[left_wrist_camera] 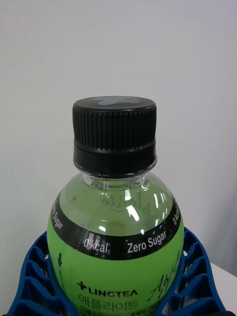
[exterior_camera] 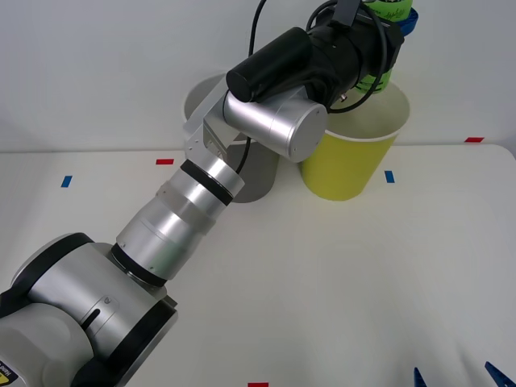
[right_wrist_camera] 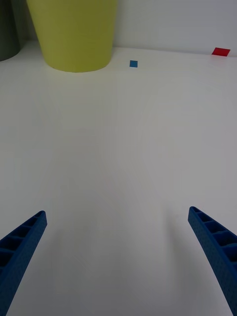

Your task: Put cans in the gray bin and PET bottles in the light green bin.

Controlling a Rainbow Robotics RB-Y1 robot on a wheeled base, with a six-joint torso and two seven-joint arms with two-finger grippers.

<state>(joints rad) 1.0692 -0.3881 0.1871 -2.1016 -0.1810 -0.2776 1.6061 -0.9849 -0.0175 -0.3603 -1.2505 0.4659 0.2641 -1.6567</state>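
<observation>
The left gripper, its blue fingers wrapped around the green PET bottle, holds it above the light green bin, seemingly lined up for a drop, with the gray bin just beside that bin and the right gripper spread wide well short of it.

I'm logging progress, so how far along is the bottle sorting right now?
Done: the green PET bottle is picked up, clamped in the left gripper. In hand: it hangs above the light green bin, not yet released. Left: dropping it in. The gray bin stands beside; the right gripper waits open over the table.
</observation>
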